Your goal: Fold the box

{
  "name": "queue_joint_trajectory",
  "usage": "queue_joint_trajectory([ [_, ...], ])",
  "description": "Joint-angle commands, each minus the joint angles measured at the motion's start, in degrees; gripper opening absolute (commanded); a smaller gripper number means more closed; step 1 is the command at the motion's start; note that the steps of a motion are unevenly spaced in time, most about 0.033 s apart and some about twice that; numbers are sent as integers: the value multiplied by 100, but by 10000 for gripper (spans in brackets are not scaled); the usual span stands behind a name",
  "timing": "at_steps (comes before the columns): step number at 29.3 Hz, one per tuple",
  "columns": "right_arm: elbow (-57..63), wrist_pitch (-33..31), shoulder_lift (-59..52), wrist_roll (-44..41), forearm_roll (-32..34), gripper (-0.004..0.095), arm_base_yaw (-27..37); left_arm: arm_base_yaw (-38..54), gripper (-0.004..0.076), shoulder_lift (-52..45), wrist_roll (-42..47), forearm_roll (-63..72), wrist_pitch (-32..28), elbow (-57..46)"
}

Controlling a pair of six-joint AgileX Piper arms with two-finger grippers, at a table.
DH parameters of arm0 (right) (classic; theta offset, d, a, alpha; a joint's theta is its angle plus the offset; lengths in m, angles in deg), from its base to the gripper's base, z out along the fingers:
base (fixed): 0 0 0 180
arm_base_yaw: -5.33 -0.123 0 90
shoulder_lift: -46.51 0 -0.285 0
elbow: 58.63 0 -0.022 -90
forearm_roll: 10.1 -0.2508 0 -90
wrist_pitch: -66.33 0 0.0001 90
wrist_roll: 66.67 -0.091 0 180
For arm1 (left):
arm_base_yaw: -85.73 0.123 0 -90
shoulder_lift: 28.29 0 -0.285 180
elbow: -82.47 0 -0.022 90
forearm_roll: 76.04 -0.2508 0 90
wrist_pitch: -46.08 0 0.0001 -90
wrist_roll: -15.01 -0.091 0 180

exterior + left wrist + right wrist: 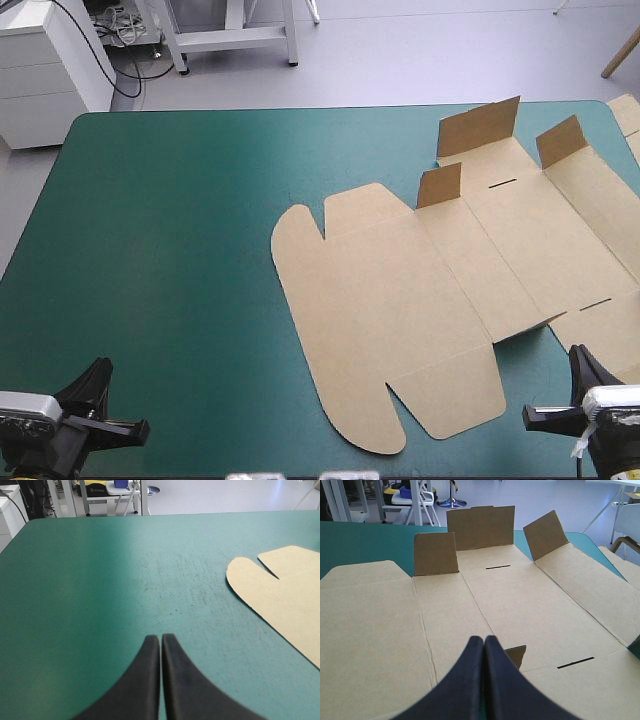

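The left gripper (161,639) was clenched on nothing over the bare teal-green bench (90,580), with the brown box (285,595) lying apart, off to its right. The right gripper (484,640), also clenched empty, sat at the box's near edge with the sheet spreading ahead of it. The box lay mostly flat on the bench's right half, its long axis crosswise. Its rounded flaps (297,245) pointed left, and three tabs (435,554) stood upright along the far side.

The brown box (400,300) lies mostly flat on the teal-green table (150,250).

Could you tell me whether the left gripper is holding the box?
No, the left gripper is shut over bare cover, the box lying apart.
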State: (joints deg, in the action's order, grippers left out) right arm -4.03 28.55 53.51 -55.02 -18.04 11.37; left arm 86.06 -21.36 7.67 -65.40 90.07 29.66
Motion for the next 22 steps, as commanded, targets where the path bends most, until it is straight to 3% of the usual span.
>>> queue_joint_trajectory([
  [1, -149, 424, -109, 17, -23, -21, -7, 9, -8, -71, 12, 114, -430, 119],
  [8, -149, 424, -109, 17, -23, -14, -7, 9, -8, -71, 12, 114, -430, 119],
  [11, -149, 424, -109, 17, -23, 59, -7, 9, -8, -71, 12, 114, -430, 119],
  [14, -149, 424, -109, 17, -23, 261, -7, 9, -8, -71, 12, 114, -430, 119],
  [19, -149, 424, -109, -181, 118, 781, -7, 9, -8, -71, -22, 114, -430, 119],
  [22, -149, 434, -109, -399, 269, 905, -7, 9, -8, -71, -22, 114, -430, 119],
])
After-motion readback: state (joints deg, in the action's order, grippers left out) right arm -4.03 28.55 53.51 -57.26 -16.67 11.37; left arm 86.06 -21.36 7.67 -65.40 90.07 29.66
